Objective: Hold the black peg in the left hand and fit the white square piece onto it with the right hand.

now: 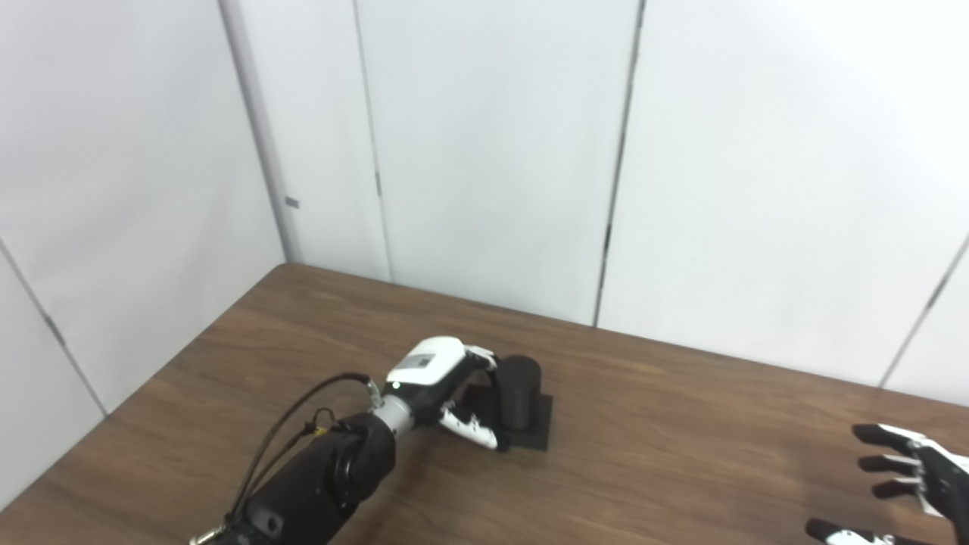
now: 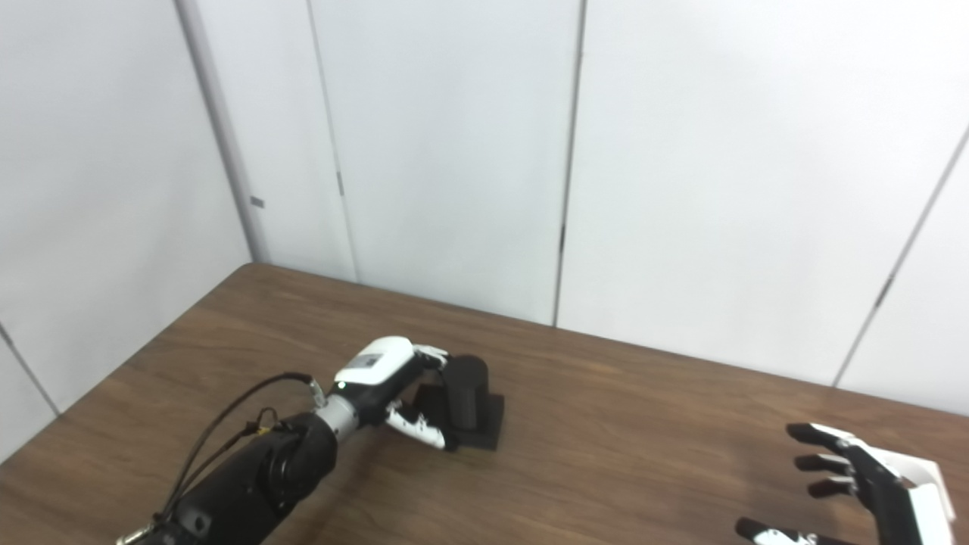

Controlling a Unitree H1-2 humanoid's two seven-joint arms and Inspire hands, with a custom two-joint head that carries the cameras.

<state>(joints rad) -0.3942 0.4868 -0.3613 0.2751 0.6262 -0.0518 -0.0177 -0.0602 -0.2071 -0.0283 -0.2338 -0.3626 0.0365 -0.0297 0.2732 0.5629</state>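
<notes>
Black-fingered, the right hand (image 2: 855,484) hovers spread and empty at the lower right of the frame; farther in, left of centre, the left hand (image 1: 443,386) wraps the upright black peg (image 1: 518,390) on the brown table (image 1: 681,439)

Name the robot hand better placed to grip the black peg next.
Left. The left robot hand already curls beside the upright black peg; the right robot hand hangs open far across the table.
</notes>
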